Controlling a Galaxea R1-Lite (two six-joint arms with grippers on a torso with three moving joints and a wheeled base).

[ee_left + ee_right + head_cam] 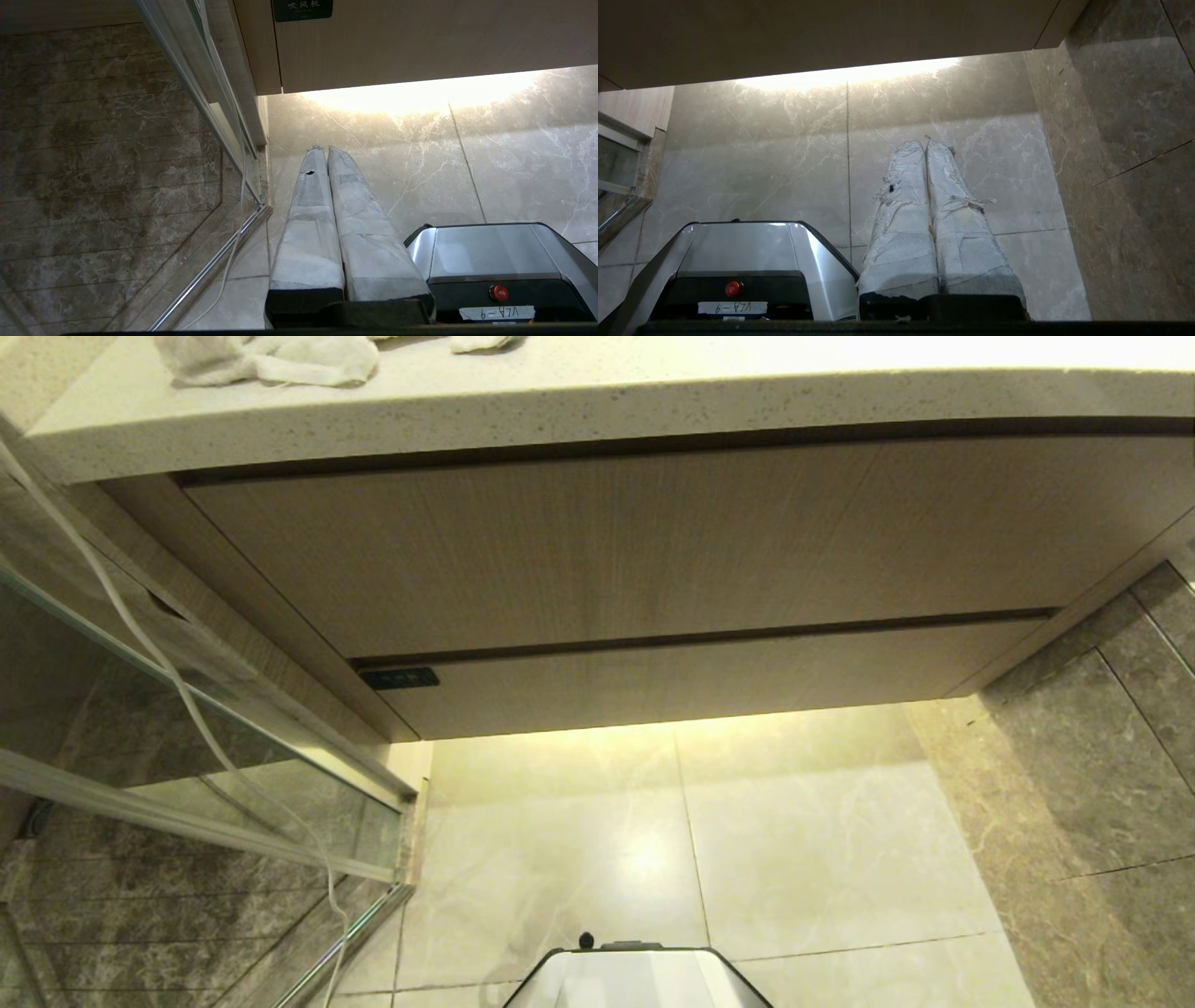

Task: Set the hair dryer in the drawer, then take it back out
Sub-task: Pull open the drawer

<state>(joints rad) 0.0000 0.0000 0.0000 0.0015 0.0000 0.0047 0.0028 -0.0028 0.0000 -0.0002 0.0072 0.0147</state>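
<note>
A small dark label (302,9) with pale Chinese characters is seen on the narrow wood-grain strip front of the drawer (709,683); in the head view it sits at the strip's 9 o'clock end, too small there to be read. In the left wrist view the characters appear to read 吹风机. On the robot's silver base (486,247) a white sticker (496,313) is seen upside down, with handwriting that looks like "VLA-9", just beside a red button (499,292).

Two wood-grain fronts are counted under the speckled counter (597,406) — one tall panel (635,546) above, one narrow strip below — both shut flush. Two pale cloths (271,359) lie on the counter at 11 o'clock, and one white cord (159,663) hangs down along the glass partition (187,775) at 9 o'clock.

The hair dryer cannot be seen in any view.

The left gripper (327,149) is shown with its two wrapped fingers (310,219) pressed together, nothing between them, pointing over the pale floor tiles (794,840) toward the cabinet's lit underside. The right gripper (926,142) is likewise pressed together and empty — its fingers (906,219), wrapped in frayed pale tape, touch nothing. Neither arm appears in the head view.
</note>
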